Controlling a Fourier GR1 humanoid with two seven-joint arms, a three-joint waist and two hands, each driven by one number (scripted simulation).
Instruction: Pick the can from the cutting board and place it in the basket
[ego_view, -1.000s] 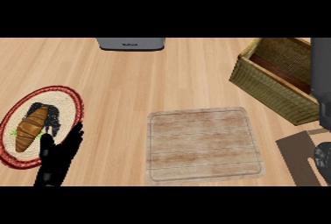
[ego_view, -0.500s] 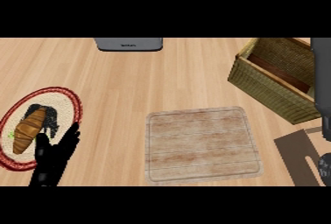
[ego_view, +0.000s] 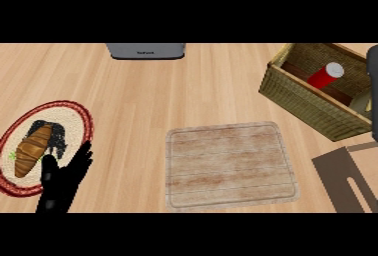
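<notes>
We are seeing the can (ego_view: 325, 75) lying tilted inside the basket (ego_view: 310, 102), well away from our open left hand (ego_view: 63, 177); right hand unseen.

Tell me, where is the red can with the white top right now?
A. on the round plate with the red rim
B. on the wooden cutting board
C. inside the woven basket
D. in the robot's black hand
C: the red can with the white top lies inside the woven basket at the upper right, while the pale wooden cutting board has nothing on it.
</notes>
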